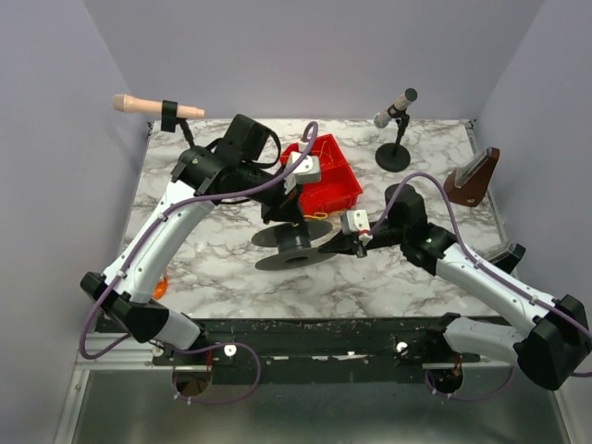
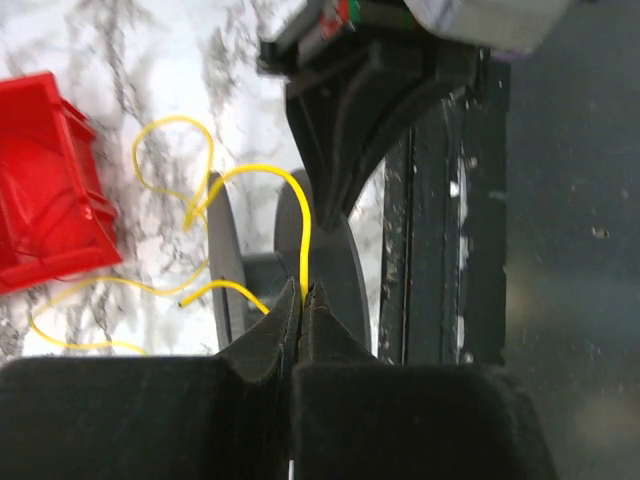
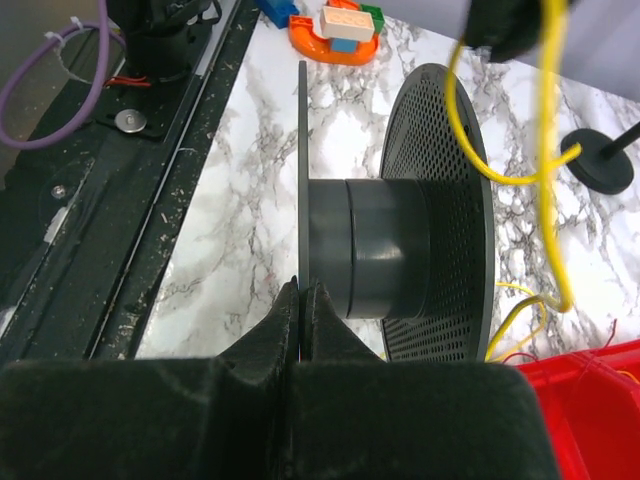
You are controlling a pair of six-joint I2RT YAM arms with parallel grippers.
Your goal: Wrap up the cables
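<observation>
Top view: both arms reach in to frame centre over a marble table [image 1: 213,268]. A black spool [image 1: 294,242] is held up off the table by the right gripper, just below a red bin [image 1: 333,180].

Left gripper [image 1: 292,215] comes down on the spool from above; right gripper [image 1: 333,244] meets it from the right.

Left wrist view: left gripper [image 2: 303,295] pinched shut on the yellow cable [image 2: 304,240], no gap between the pads. From the pinch the cable runs up frame across the spool [image 2: 345,275], which is seen edge-on. It then arcs left and falls in loose loops on the marble toward the bin [image 2: 45,180] at left. More yellow strand trails lower left; cannot tell whether it is the same cable. The right arm's black fingers fill the upper centre.

Right wrist view: right gripper [image 3: 302,290] clamped on the thin rim of the near flange. Spool [image 3: 375,260] core bare, no turns on it. Far flange perforated. Cable [image 3: 546,110] hangs down the right side of the frame, beyond that flange, curling low near the bin [image 3: 590,410]. Orange toy [image 3: 335,30] at top centre.

In the top view only a small yellow loop of cable [image 1: 319,216] shows, between bin and spool.
</observation>
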